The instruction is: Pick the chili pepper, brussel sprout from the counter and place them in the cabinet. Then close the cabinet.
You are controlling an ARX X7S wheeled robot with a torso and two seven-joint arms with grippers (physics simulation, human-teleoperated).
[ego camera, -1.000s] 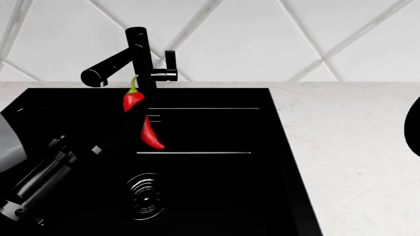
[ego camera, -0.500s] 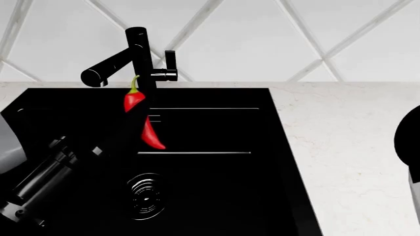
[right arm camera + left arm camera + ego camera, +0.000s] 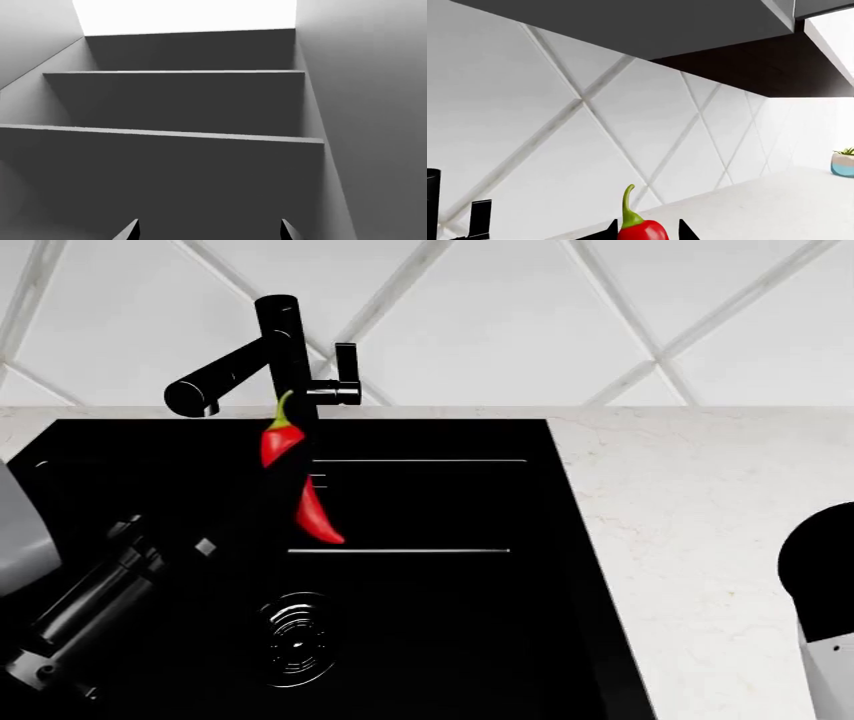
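Observation:
The red chili pepper (image 3: 280, 445) hangs stem-up above the black sink, in front of the faucet. My left gripper (image 3: 300, 472) is shut on it, its black fingers hard to make out against the basin. In the left wrist view the chili pepper (image 3: 642, 230) sits between the two fingertips of the left gripper (image 3: 647, 232). My right gripper (image 3: 210, 230) is open and empty, facing the grey shelves of the cabinet (image 3: 180, 105). The brussel sprout is out of view. The white marble counter (image 3: 694, 500) lies right of the sink.
A black sink basin (image 3: 441, 620) with a drain fills the middle, and a black faucet (image 3: 274, 350) stands at its back edge. The right arm (image 3: 821, 580) shows at the right edge. A small potted plant (image 3: 844, 162) stands far along the counter, under the cabinet's underside (image 3: 627, 25).
The chili pepper has shifted slightly right and up in the left gripper. The right arm has come further into the head view from the right edge.

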